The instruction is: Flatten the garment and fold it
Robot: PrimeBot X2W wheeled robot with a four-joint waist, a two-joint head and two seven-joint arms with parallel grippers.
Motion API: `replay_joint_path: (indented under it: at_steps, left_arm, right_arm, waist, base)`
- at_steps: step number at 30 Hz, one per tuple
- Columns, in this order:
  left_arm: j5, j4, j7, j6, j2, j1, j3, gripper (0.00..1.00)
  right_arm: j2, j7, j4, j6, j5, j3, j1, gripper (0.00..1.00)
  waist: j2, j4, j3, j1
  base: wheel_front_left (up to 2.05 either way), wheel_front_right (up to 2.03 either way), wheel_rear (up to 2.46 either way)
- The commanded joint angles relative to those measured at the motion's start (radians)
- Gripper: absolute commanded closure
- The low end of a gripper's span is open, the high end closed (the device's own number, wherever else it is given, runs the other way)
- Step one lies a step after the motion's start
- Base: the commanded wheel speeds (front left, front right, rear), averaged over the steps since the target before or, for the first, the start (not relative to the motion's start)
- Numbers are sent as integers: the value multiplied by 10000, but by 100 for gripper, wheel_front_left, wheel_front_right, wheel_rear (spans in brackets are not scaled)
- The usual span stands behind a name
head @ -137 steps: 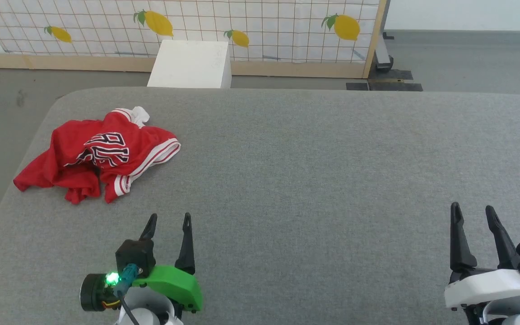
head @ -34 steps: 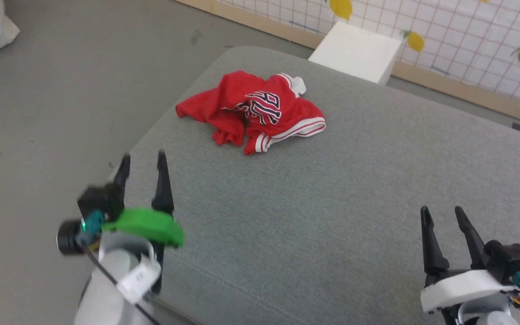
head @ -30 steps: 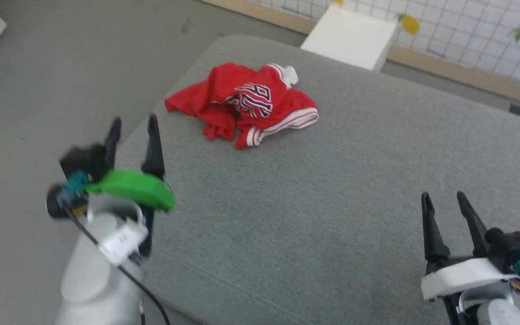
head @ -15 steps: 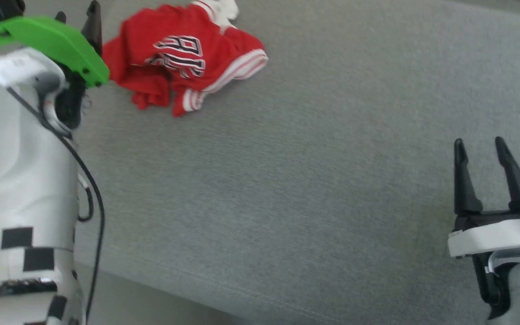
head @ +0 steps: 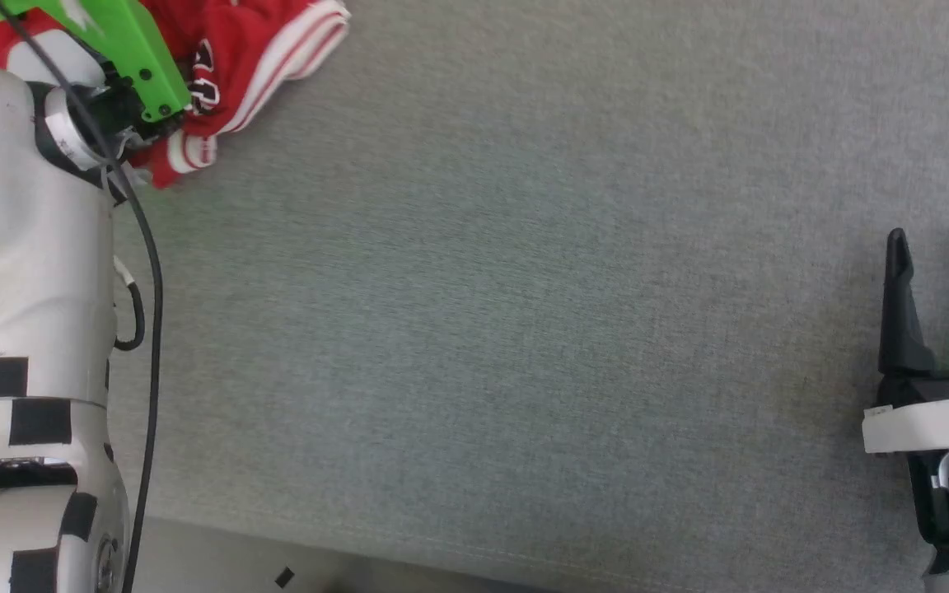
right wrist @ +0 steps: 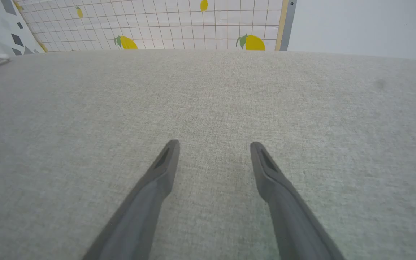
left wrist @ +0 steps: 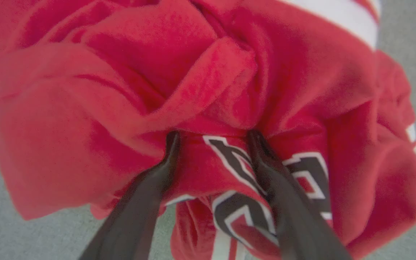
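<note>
Because the garment (head: 260, 49) lies bunched in a heap near the table's (head: 524, 288) far left, well away from the middle, we go at it with the left arm alone. In the left wrist view, our left tool (left wrist: 213, 139) is down on the heap with its fingers spread. Their tips are sunk into the red cloth, and a ridge of the lettered chest panel stands between them. Nothing is pinched yet, so we call that tool released. Straddling a raised fold looks deliberate to us, since closing there would give a sure bite. It would probably take several layers at once, though, so a pull may drag the whole bundle instead of opening it. In the head view, our pale left forearm (head: 21, 247) and its green housing cover much of the heap, and the striped trim pokes out to their right. Our right tool (head: 937, 239) sits low over bare table, well apart from the garment, with its jaws apart and empty. We judge that it waits there until a free edge comes within its reach. Flattening has not begun.
</note>
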Motion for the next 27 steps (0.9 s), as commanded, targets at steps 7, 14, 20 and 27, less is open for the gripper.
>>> replay_joint_path:
  at_steps: [7,14,20,27]
  left_arm:
    - [159,-660,1825,577,-60,475,-394,39]
    - [154,-1942,530,788,73,962,-25,100]
    - [410,-2566,-1920,757,345,1006,395,100]
    - [486,-2830,-3549,250,592,355,461,100]
  right_arm:
    - [50,16,-146,-15,15,26,-140,0]
    - [90,-48,18,-15,32,155,-217,0]
    - [186,-190,476,-15,52,268,-157,0]
    - [405,-385,1215,-15,77,312,96,0]
  waist:
    - [0,-303,637,-3]
    - [0,-265,377,-3]
    - [0,-234,-465,-3]
    - [0,-204,-1819,-3]
  base:
    - [0,0,0]
    - [0,0,0]
    - [0,0,0]
    - [0,0,0]
